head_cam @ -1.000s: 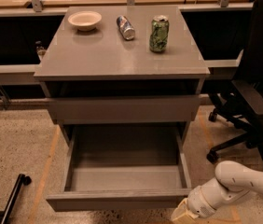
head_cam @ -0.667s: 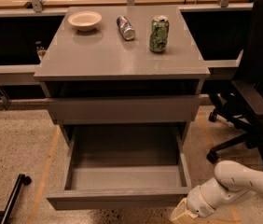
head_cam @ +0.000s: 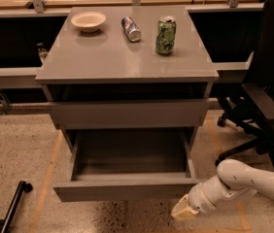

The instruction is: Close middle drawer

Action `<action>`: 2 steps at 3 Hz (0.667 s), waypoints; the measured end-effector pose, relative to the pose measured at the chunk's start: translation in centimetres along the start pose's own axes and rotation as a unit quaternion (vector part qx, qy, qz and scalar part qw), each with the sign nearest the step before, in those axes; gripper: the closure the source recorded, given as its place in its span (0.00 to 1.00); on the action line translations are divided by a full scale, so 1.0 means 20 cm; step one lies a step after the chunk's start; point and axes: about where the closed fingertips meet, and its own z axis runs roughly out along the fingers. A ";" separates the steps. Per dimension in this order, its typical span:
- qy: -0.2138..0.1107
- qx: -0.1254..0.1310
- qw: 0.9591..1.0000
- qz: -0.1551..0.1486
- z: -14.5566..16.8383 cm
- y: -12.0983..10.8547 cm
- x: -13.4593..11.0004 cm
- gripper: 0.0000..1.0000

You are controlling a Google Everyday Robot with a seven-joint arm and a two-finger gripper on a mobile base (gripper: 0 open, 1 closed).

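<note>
The middle drawer of the grey cabinet stands pulled far out, and its smooth grey floor is bare. Its flat front panel faces me low in the camera view. The uppermost drawer sits above it, nearly shut. My gripper is at the end of the white arm, low on the right. It is at the right end of the middle drawer's front panel, just below its corner. The lowest drawer is hidden under the open one.
On the cabinet top stand a white bowl, a silver can lying on its side and an upright green can. A black office chair stands close on the right. A black bar lies on the speckled floor at the left.
The middle drawer's front panel has moved a little inward toward the cabinet. My gripper has moved inward and left with it.
</note>
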 end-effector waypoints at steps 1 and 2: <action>0.000 0.000 1.000 0.000 0.00 0.00 0.00 1.00; -0.014 0.026 0.999 -0.020 0.01 -0.10 -0.07 1.00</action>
